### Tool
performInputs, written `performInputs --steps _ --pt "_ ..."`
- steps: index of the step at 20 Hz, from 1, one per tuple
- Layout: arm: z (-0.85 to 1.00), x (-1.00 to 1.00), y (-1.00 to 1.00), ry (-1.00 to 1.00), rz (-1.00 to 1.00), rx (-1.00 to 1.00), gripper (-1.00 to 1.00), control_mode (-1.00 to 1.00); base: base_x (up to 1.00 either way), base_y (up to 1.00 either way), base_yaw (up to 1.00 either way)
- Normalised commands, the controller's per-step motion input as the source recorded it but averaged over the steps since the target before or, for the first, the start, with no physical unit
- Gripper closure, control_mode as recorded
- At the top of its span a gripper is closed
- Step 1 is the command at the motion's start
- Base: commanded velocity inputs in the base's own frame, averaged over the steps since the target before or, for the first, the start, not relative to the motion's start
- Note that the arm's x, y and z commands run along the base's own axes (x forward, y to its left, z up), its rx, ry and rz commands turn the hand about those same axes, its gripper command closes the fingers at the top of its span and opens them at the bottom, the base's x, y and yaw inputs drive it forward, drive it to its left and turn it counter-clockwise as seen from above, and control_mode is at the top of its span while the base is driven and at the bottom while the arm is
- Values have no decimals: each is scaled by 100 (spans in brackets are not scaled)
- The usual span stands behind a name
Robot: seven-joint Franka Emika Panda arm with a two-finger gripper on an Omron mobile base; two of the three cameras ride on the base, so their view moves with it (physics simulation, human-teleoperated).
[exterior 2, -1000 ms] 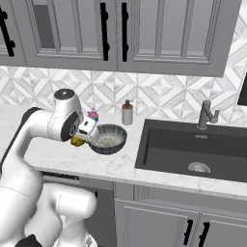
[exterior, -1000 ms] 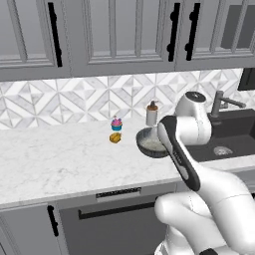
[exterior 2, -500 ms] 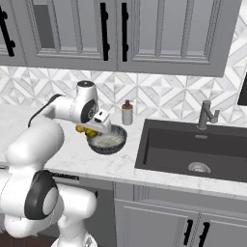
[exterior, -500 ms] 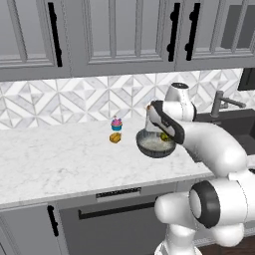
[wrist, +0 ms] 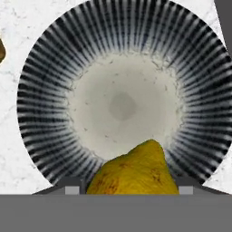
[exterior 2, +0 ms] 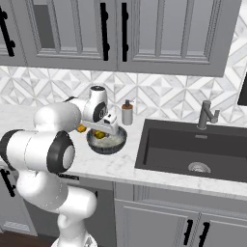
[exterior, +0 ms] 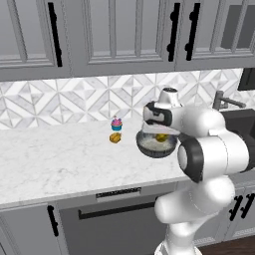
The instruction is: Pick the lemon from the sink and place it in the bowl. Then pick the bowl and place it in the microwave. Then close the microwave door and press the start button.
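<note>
The bowl (exterior: 149,148) stands on the marble counter left of the sink (exterior 2: 193,149); its dark streaked wall and pale inside (wrist: 122,106) lie straight below the hand. My gripper (exterior: 160,133) hangs just over the bowl, shut on the yellow lemon (wrist: 133,174). The lemon (exterior 2: 100,134) sits low between the fingers, above the bowl's inside (exterior 2: 112,141), and I cannot tell whether it touches the bowl. Only the tops of the fingertips (wrist: 72,188) show beside the fruit. The microwave and its door are out of view.
A small pink and blue cupcake (exterior: 116,122) and an orange morsel (exterior: 115,138) sit on the counter left of the bowl. The soap dispenser (exterior 2: 127,112) stands behind the bowl. The faucet (exterior 2: 206,115) rises behind the basin. Wall cabinets hang overhead.
The arm has swung from in front of the bowl to over it and come down, carrying the lemon. The bowl has stayed in place.
</note>
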Motion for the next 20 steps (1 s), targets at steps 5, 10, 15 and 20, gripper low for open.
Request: performInputs --steps 5,10,15,20 --pt "-48 41 0 7 0 0 100 -100 0 0 0" --pt "-48 30 0 5 0 0 100 -100 0 0 0" --pt "-31 5 0 1 0 0 100 -100 0 0 0" --pt "-25 0 0 0 0 0 -100 -100 0 0 0"
